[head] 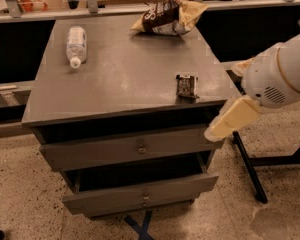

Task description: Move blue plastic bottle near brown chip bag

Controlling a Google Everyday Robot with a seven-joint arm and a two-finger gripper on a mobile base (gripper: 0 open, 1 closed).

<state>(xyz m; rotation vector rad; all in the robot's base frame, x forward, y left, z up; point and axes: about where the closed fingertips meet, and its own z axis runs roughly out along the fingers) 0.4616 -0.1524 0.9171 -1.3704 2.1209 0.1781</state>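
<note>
The blue plastic bottle lies on its side at the back left of the grey table, white cap pointing toward the front. The brown chip bag lies at the back right of the tabletop, far from the bottle. My arm, white with tan fingers, reaches in from the right beside the table's front right corner. My gripper shows in this view, open.
A small dark snack packet sits near the table's front right edge. Below the top are two drawers, the lower one pulled partly out. A black stand leg stands on the floor at the right. Shelving runs behind the table.
</note>
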